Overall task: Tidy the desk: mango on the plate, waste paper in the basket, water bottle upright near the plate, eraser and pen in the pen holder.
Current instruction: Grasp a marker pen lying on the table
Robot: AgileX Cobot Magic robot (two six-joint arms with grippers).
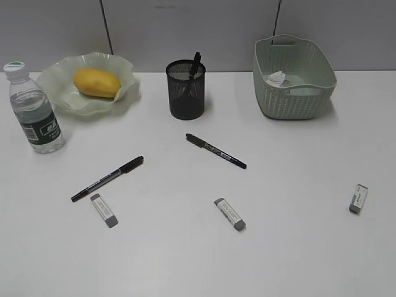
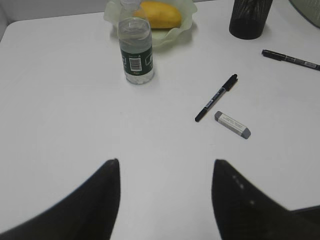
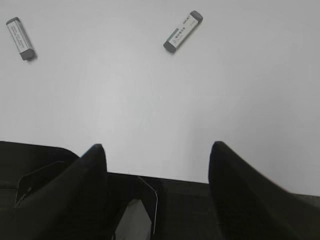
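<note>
Both tools spread and empty: left tool (image 2: pixel 165 200) above bare table (image 1: pixel 185 260), right tool (image 3: pixel 157 190) at table edge. Mango (image 1: pixel 96 83) on plate (image 1: pixel 62 99); water bottle (image 1: pixel 36 110) upright beside it; waste paper (image 1: pixel 276 78) in basket (image 1: pixel 294 96). Two pens (image 1: pixel 107 178) (image 1: pixel 216 150) and three erasers (image 1: pixel 104 210) (image 1: pixel 229 213) (image 1: pixel 358 198) loose around pen holder (image 1: pixel 185 93).

The light over my desk (image 1: pixel 198 260) is bright, even and diffuse, so the white top reads almost blown out in my left wrist view. Shadows are soft and short: a faint one beside the pen holder (image 1: pixel 185 90), another under the basket (image 1: pixel 294 77). The water bottle (image 2: pixel 135 50) shows small glints. My own fingers (image 2: pixel 95 205) sit dark and blurred close to both wrist lenses. My exterior view is sharp throughout.
</note>
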